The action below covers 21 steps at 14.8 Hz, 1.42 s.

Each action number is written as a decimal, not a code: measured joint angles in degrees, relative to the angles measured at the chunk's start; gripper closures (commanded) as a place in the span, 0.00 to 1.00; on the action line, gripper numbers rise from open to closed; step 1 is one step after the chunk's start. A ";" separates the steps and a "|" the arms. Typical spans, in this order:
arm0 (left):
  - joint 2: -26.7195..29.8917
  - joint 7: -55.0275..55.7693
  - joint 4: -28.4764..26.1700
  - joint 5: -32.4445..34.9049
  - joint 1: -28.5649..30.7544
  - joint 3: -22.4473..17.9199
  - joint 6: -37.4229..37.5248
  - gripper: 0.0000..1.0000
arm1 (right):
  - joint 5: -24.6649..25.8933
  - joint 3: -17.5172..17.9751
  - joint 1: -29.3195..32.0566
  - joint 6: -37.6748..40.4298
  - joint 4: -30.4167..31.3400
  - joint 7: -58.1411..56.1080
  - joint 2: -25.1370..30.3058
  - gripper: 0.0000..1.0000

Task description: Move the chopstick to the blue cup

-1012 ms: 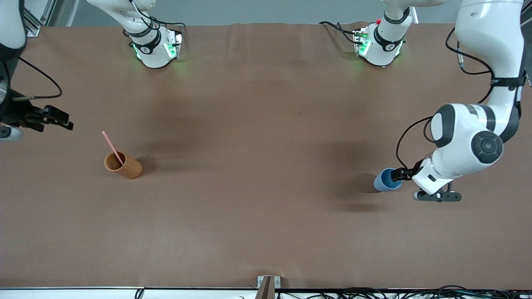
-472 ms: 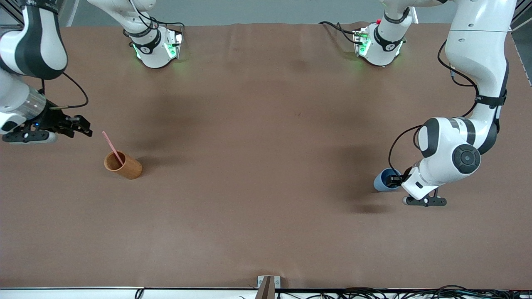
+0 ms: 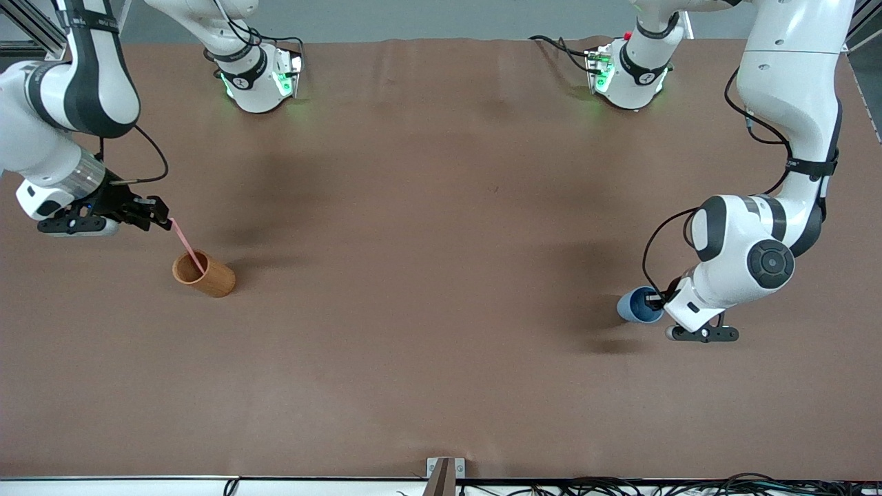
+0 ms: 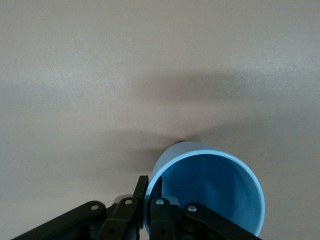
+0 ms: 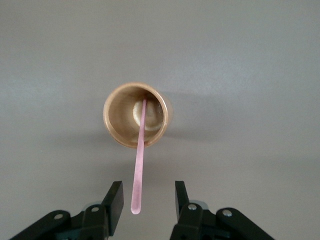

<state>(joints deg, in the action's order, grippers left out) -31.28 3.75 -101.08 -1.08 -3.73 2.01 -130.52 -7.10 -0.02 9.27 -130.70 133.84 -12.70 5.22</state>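
A thin pale-pink chopstick [image 3: 187, 246] leans in an orange-brown wooden cup [image 3: 210, 277] toward the right arm's end of the table. My right gripper [image 3: 162, 222] is at the stick's upper end. In the right wrist view it [image 5: 148, 192] is open, and the chopstick's [image 5: 140, 160] tip sits between the fingers, touching neither. The blue cup [image 3: 635, 306] stands toward the left arm's end. My left gripper [image 3: 654, 300] is shut on its rim. In the left wrist view it [image 4: 148, 182] has one finger inside and one outside the blue cup's [image 4: 215, 192] wall.
Brown paper covers the table [image 3: 427, 275]. Both arm bases [image 3: 258, 79] stand along its edge farthest from the front camera. A small metal bracket [image 3: 444, 468] sits at the nearest edge. In the right wrist view the wooden cup [image 5: 107, 120] holds only the stick.
My right gripper has swung in from the table's end to the stick's top, its fingers narrowing. My left gripper has shut on the blue cup's rim, nudging the cup slightly.
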 measured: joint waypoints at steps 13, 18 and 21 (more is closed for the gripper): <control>3.02 52.16 3.30 10.57 -5.14 23.32 3.69 1.00 | -3.16 0.12 -0.01 -0.95 2.43 -0.04 0.15 0.98; -1.76 65.48 6.59 17.66 -10.33 26.53 3.69 1.00 | -3.33 0.07 0.01 5.73 -2.52 -0.02 0.96 0.99; -5.82 68.96 7.25 20.38 -11.52 26.80 3.63 1.00 | -3.35 -0.06 0.50 19.76 -12.94 0.03 1.51 0.99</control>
<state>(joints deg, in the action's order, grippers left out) -37.10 72.71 -93.83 19.29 -15.24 28.82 -126.89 -10.45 -0.07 9.78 -110.94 120.90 -12.67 6.73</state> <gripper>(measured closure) 0.952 0.903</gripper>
